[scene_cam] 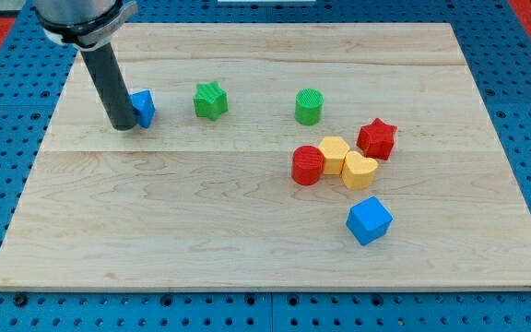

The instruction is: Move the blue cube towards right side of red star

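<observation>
The blue cube [369, 219] lies toward the view's lower right, below the yellow heart [359, 171]. The red star [376, 138] sits up and to the right of the heart, well above the cube. My tip [122, 125] rests on the board at the view's upper left, touching the left side of a second, smaller blue block [144, 108], which it partly hides. The tip is far to the left of both the blue cube and the red star.
A green star [210, 100] and a green cylinder [309, 107] lie in the upper middle. A red cylinder [308, 165] and a yellow hexagonal block [334, 153] cluster with the heart. The wooden board [155, 231] ends in blue pegboard all around.
</observation>
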Motion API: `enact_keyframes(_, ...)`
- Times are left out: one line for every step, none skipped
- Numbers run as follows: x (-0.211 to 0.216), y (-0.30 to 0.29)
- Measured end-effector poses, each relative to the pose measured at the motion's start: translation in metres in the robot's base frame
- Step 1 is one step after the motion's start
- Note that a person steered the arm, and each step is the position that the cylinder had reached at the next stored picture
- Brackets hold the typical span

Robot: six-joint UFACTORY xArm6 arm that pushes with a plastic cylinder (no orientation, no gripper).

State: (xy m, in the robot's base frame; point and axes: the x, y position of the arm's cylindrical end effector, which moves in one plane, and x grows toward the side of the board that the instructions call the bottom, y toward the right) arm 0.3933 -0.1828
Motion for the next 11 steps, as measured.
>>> enact_keyframes(-0.014, 0.008)
enact_keyframes(-0.019, 0.016)
enact_keyframes(0.038, 0.011)
enact_keyframes(0.116, 0.067)
enact_keyframes(0.171, 0.135)
enact_keyframes(0.179, 0.218)
enact_keyframes(0.172, 0.297)
enact_keyframes(0.167, 0.338)
enact_keyframes(0.133, 0.343)
enact_keyframes(0.108, 0.366)
enact_keyframes(0.086, 0.388)
